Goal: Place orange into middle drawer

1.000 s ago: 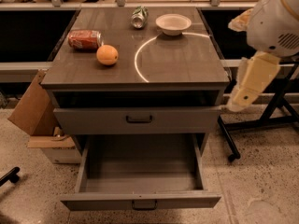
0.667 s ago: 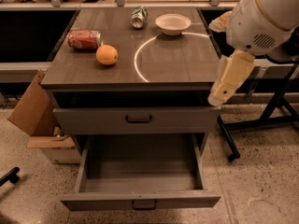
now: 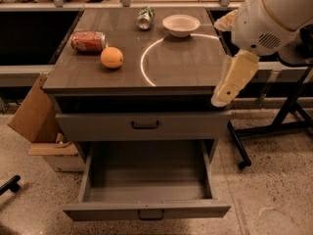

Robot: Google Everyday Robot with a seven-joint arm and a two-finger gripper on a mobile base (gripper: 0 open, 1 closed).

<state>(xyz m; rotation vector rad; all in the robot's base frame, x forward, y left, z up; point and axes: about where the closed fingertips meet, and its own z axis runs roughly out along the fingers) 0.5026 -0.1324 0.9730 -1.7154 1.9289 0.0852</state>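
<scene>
Gripper has shifted left, now hanging at the cabinet's right front corner, tip down | grip state: open | orange rests on tabletop, just beside red can, well apart from gripper | middle drawer stands pulled open | upper drawer is closed.

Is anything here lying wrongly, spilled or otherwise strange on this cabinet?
Two cans lie on their sides on the cabinet top: the red soda can beside the orange, and a second can near the white bowl. No spill shows. The middle drawer stands open and empty. The hand hangs by the top's right front corner.
</scene>
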